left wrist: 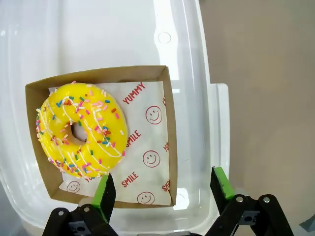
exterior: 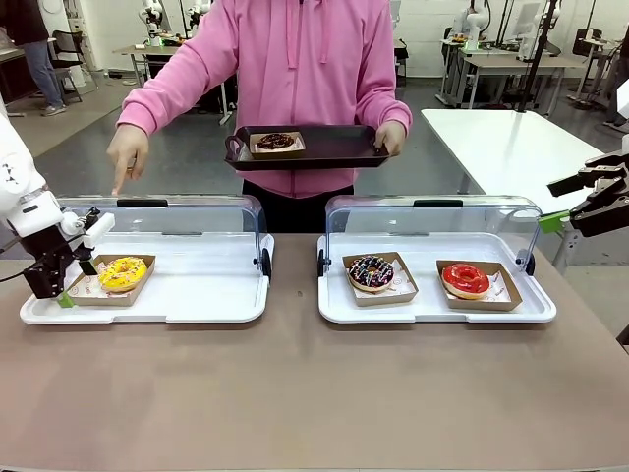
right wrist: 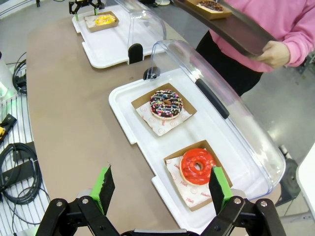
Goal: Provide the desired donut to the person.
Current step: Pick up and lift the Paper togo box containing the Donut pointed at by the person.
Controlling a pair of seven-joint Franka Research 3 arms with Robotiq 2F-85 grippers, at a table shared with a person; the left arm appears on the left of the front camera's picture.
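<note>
Green-padded left claw [left wrist: 162, 191], gaping empty, hides a bit of the cardboard tray [left wrist: 98, 74]; right claw [right wrist: 162, 189] gapes empty.

In the front view, the person [exterior: 295, 88] is cut off above the shoulders by the top edge, and the right tool [exterior: 553, 204] is partly cut off by the right edge. In the right wrist view, the dark tray [right wrist: 238, 28] is cut by the upper edge; the yellow donut [right wrist: 102, 20], upper left, is too small for details.
</note>
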